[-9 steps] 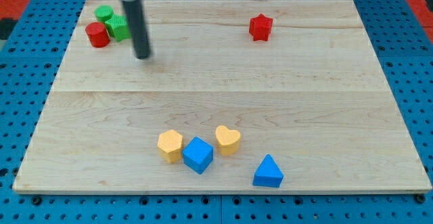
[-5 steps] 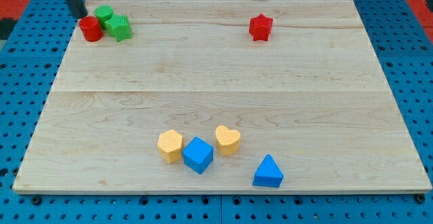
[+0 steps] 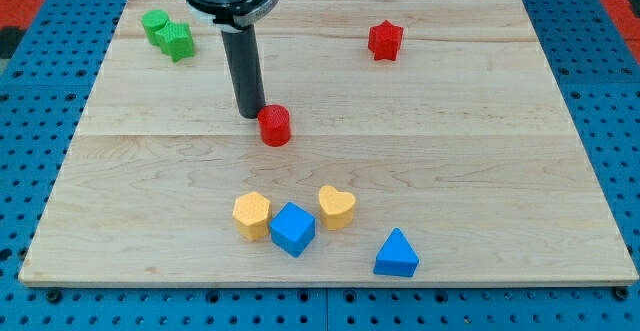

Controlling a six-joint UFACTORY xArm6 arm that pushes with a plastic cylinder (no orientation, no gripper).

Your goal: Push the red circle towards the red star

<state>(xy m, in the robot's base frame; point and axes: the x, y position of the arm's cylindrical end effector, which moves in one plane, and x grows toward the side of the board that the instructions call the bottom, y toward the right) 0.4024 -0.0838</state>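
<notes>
My tip (image 3: pixel 250 112) touched the red circle (image 3: pixel 274 126) at its upper-left side, the red star (image 3: pixel 385 40) sitting well off toward the view's upper right; no pincer showed.

A light wooden board (image 3: pixel 480 171) is lying on a blue perforated table (image 3: pixel 620 121). Toward the board's 10 o'clock corner, two green blocks are sitting touching: a green block (image 3: pixel 153 22) of unclear shape and, at its 4 o'clock, a ridged green block (image 3: pixel 177 40). Toward 6 o'clock, a yellow hexagonal block (image 3: pixel 251 215), a blue cube (image 3: pixel 292 228) and a yellow heart-shaped block (image 3: pixel 336 206) are clustering close together. A blue triangular block (image 3: pixel 397 253) is resting at the heart's 4 o'clock, slightly apart.
</notes>
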